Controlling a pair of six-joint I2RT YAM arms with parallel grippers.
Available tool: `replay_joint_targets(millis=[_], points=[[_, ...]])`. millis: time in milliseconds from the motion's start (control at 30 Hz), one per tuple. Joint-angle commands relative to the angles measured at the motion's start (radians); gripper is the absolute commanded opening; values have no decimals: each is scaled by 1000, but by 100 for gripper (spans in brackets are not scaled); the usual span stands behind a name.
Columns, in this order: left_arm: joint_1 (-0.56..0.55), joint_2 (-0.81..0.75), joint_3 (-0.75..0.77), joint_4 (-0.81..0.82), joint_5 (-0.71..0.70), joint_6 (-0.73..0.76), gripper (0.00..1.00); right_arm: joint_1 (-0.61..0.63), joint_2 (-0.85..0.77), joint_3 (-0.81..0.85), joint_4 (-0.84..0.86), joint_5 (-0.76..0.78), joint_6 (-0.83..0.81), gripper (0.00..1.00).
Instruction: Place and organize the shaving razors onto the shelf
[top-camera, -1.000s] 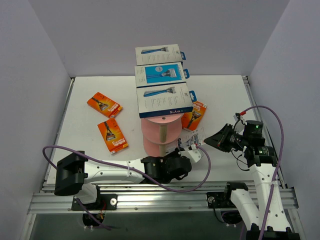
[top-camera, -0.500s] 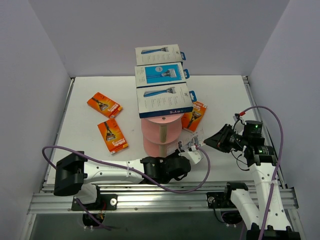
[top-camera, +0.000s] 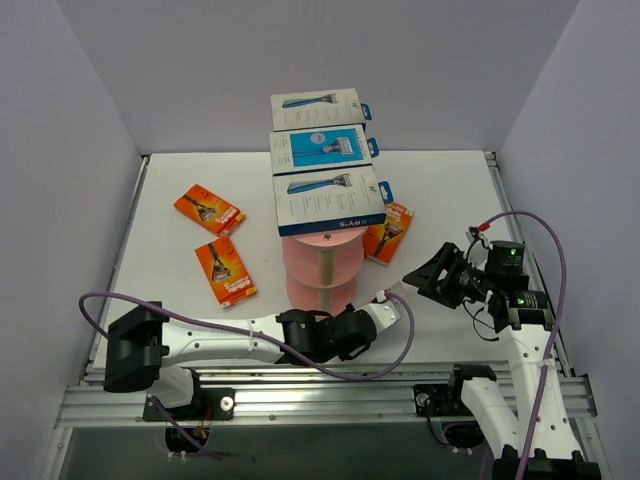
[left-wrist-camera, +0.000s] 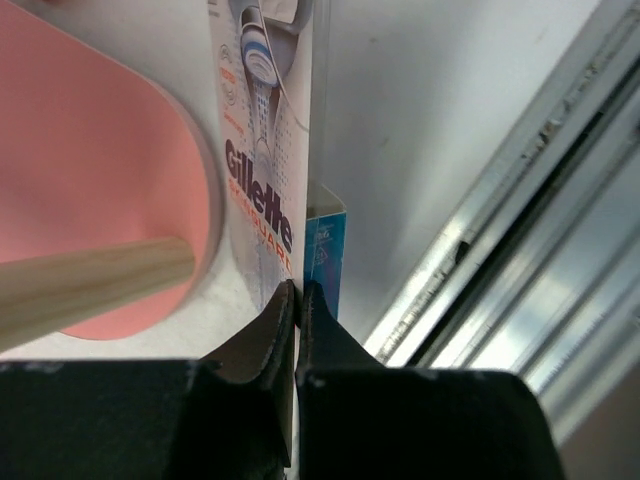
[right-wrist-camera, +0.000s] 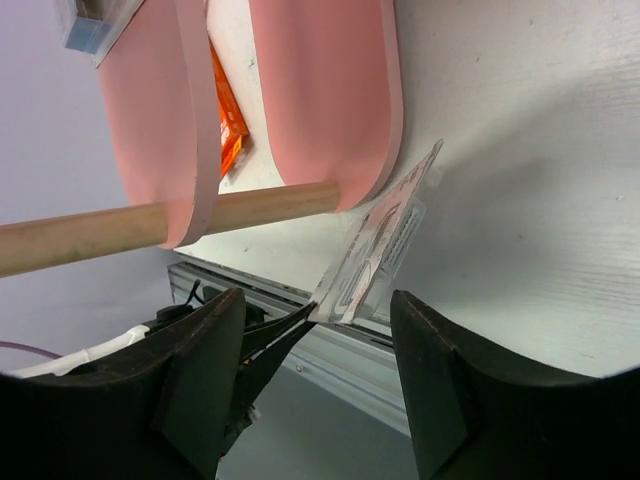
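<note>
My left gripper (left-wrist-camera: 298, 292) pinches the clear razor pack (left-wrist-camera: 265, 150) by its edge beside the shelf (left-wrist-camera: 100, 160), my right gripper (right-wrist-camera: 312, 300) gapes empty, so I should lift it level onto a tier.

Pink shelf (top-camera: 322, 262) with beige post (right-wrist-camera: 150, 225); white and blue boxes (top-camera: 328, 200); orange cards (top-camera: 226, 271); white tabletop (top-camera: 200, 170); clear pack (left-wrist-camera: 262, 200), blue lettering; black fingers (left-wrist-camera: 255, 340); purple cable (top-camera: 545, 235).

A white table (top-camera: 450, 190) sits between pale grey walls (top-camera: 200, 60), an aluminium rail (top-camera: 300, 408) along its near edge.
</note>
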Motion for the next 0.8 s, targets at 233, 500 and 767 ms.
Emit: replay_joint_targets(millis=[233, 500, 767], points=[[56, -222, 15, -49, 285, -156, 2, -35, -121, 55, 166, 51, -110, 61], [97, -328, -24, -78, 435, -184, 2, -22, -221, -21, 466, -197, -99, 61], [113, -438, -48, -120, 538, -202, 2, 28, -292, 20, 738, -375, 13, 59]])
